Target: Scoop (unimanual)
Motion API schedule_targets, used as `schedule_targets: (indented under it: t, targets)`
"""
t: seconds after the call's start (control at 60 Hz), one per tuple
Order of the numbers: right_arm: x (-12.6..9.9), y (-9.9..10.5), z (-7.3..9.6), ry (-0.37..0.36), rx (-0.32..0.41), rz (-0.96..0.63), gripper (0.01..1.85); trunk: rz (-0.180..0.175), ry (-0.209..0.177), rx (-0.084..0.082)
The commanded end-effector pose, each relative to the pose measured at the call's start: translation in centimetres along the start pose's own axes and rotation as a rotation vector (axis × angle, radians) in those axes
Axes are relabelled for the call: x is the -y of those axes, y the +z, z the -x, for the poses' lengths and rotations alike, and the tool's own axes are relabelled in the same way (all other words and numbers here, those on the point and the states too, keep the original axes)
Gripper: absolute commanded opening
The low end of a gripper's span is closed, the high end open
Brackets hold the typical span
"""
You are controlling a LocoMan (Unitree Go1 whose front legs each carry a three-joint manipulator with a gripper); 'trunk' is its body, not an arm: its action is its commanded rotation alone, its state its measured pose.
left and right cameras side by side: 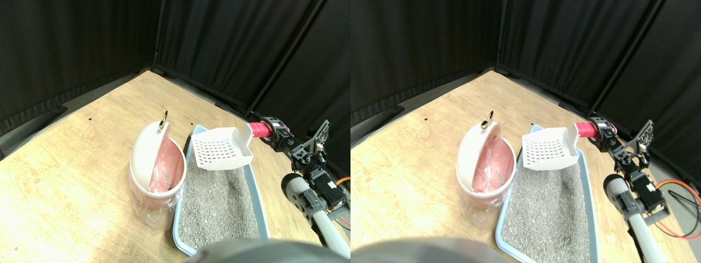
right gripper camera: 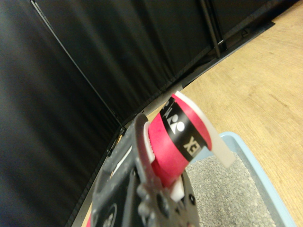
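Right of centre, the gripper (left and right cameras side by side: 272, 133) pinches the scoop's (left and right cameras side by side: 222, 148) red-wrapped handle (left and right cameras side by side: 258, 129); the white scoop hangs above the litter tray (left and right cameras side by side: 253, 189), beside the pink-lined bin (left and right cameras side by side: 156, 164).

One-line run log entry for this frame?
phase: scoop raised | right gripper: shut on scoop handle | scoop: above litter tray, looks empty | bin: left of tray, lid open, pink liner

Bright, even light; blurred wrist foreground
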Motion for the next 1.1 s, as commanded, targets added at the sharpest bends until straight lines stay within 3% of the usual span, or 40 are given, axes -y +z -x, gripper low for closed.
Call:
schedule_targets:
  t: [0.017,0.4,0.5,0.767,1.1]
  targets:
    - [0.3,0.8,0.0,-0.004,0.107,-0.042,0.05,-0.008,-0.027,0.002]
    - [5.0,-2.9,3.4,-0.121,0.214,-0.178,0.05,-0.081,-0.137,-0.017]
    - [5.5,-3.6,4.0,-0.149,0.206,-0.192,0.05,-0.090,-0.151,-0.019]
    - [6.7,-6.6,5.3,-0.157,0.194,-0.260,0.05,-0.110,-0.174,-0.036]
    - [6.7,-10.4,6.5,-0.222,0.146,-0.379,0.05,-0.108,-0.169,-0.038]
